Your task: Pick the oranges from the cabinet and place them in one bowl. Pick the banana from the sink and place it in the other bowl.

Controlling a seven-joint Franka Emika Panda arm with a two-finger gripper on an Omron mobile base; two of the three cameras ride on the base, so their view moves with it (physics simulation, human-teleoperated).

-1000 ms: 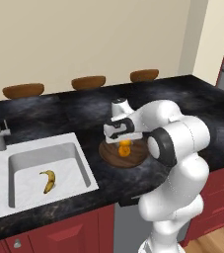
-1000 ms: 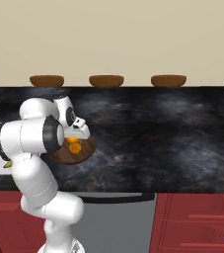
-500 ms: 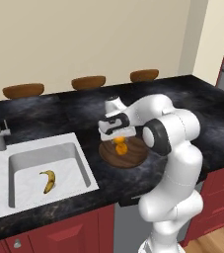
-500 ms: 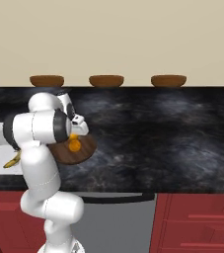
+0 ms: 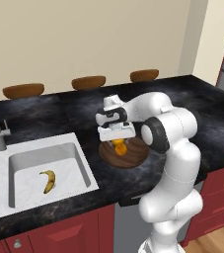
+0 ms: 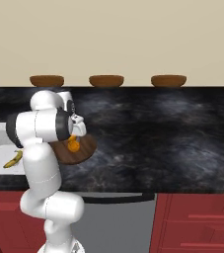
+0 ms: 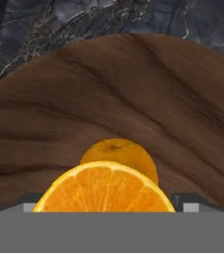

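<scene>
A: What had changed since a second earlier?

B: The white arm had swung a little toward the white-grey double-basin sink (image 5: 44, 170), carrying the claw (image 5: 116, 134) along above the wide, shallow dark brown wooden bowl (image 5: 133, 157). The bowl, the banana and the sink had stayed where they were on the dark marbled surface (image 5: 202, 113).

A: And the claw itself?

B: Its own tips showed at either edge of the cut orange in the hand view, but I couldn't tell whether the jaws stood apart or pinched the slice.

A: Where were the oranges?

B: Both at the wooden bowl. The flatter orange with its cut, segmented face (image 7: 104, 188) was right under the hand, close to the lens, and the small round whole orange (image 7: 126, 152) lay just beyond it on the grain. From the base views, orange (image 6: 73, 145) showed directly beneath the claw, over the bowl's middle.

A: Why there?

B: My reading: the claw hung over the bowl's middle so the second fruit would settle beside the first instead of rolling off the low rim.

A: And the banana?

B: The small curved yellow banana with brownish ends (image 5: 48, 180) lay flat on the floor of the sink basin nearest the wooden bowl, well apart from it, untouched. That step looked not yet begun.
</scene>
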